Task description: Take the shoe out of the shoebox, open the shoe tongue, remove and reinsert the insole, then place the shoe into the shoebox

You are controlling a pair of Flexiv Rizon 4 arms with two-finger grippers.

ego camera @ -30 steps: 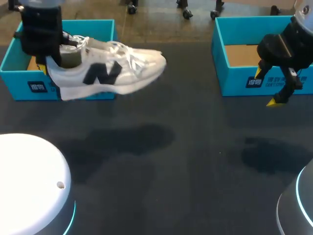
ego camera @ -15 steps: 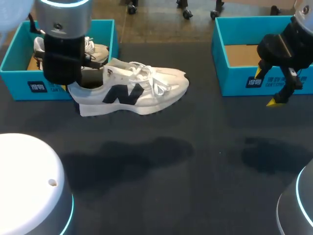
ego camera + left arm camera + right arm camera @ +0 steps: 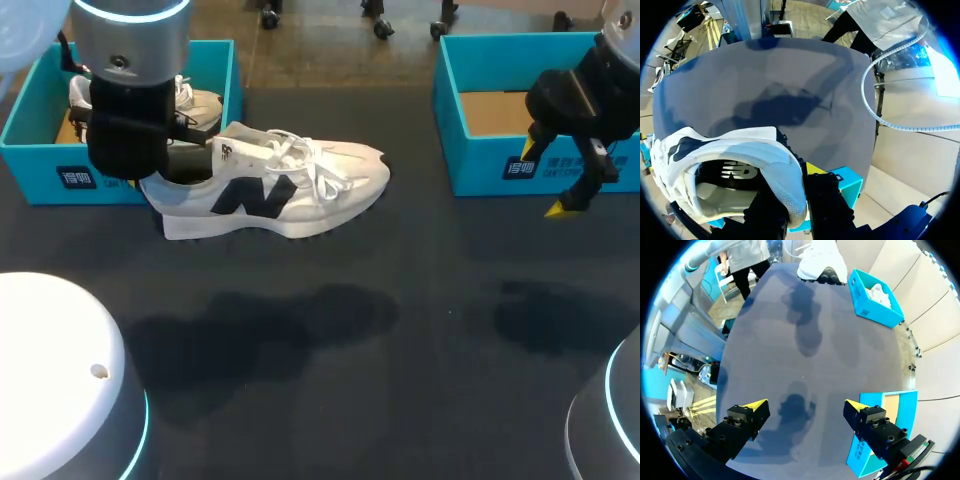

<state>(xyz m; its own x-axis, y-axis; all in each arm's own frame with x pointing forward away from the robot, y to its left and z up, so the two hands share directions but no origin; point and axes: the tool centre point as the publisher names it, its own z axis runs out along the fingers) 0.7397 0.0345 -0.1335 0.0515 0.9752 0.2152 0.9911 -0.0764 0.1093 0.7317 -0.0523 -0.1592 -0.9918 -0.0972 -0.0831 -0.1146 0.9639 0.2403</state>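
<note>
The shoe (image 3: 275,185) is out of its box and hangs in the air just in front of the left shoebox (image 3: 60,172), sole down, toe pointing toward our right side. Its shadow falls on the dark surface (image 3: 420,330) well apart from the sole, so we judge it has not been set down. The left fingers (image 3: 827,200) grip it at the heel. In the left wrist view the padded heel rim runs between them, one finger inside the collar and one behind the heel, though the contact itself is partly hidden, so we take it as a firm pinch rather than see it outright. From above, the left arm (image 3: 130,90) covers the heel partly.

We read this as the end of the first step – taking the shoe out. The next move calls for lowering it flat onto the surface between the arms, laces up, where the tongue can be reached.

The right fingers (image 3: 752,410) stand wide apart with nothing between them. They hang above the surface beside the right shoebox (image 3: 500,150), well apart from the shoe.

A second shoe (image 3: 200,100) lies in the left shoebox behind the left arm – the right shoebox shows only its cardboard floor
</note>
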